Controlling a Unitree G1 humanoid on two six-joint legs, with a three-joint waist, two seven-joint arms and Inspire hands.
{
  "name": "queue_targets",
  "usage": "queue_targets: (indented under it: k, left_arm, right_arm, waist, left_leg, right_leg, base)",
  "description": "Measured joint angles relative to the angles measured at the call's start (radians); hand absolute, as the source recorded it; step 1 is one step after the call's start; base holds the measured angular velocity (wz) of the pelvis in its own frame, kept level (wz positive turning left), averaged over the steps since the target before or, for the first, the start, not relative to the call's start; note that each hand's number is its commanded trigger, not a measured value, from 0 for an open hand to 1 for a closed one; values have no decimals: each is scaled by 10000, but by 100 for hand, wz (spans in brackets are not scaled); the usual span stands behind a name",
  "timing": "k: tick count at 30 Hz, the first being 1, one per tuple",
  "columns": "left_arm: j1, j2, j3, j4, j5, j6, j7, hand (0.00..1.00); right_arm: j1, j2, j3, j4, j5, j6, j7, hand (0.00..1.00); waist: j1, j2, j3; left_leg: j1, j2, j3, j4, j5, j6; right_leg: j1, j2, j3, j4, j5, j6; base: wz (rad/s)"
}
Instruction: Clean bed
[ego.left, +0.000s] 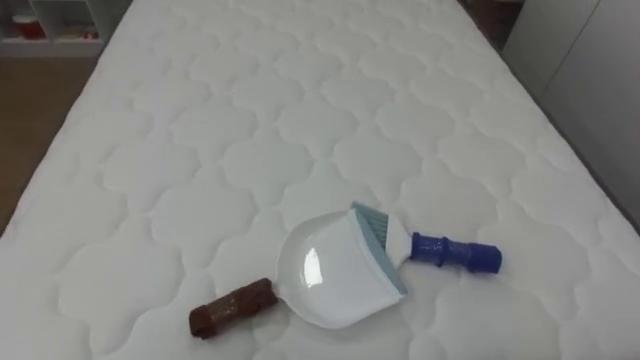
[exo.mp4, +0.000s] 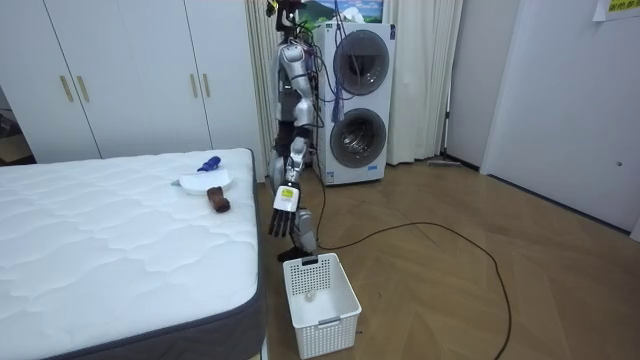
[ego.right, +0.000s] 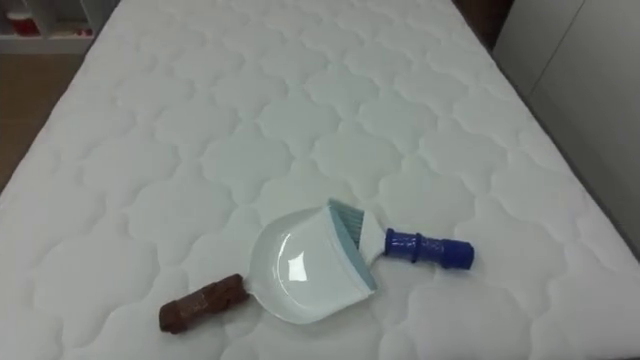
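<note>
Room view: the robot stands at the end of the bed (exo.mp4: 100, 230), with a white basket (exo.mp4: 320, 290) on the floor by its feet, likely there to take what is cleared. Its left hand (exo.mp4: 283, 212) hangs at its side, fingers straight and holding nothing. On the near part of the mattress lies a white dustpan (ego.left: 330, 270) with a blue-handled brush (ego.left: 455, 252) tucked behind its lip. A brown handle is joined to the pan, not yet picked up.
</note>
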Motion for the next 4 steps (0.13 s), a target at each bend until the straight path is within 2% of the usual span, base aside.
queue_targets:
  k: [4]
  left_arm:
    - [170, -129, 263, 200, -193, 697, -597, 0]
  right_arm:
    - [42, 72, 36, 388, -822, 458, 552, 0]
  waist:
    - [15, 3, -6]
  left_leg:
    - [-20, -22, -176, 33, 1, 1]
  right_leg:
    - [-9, -39, -121, -11, -8, -8]
  base:
    - [11]
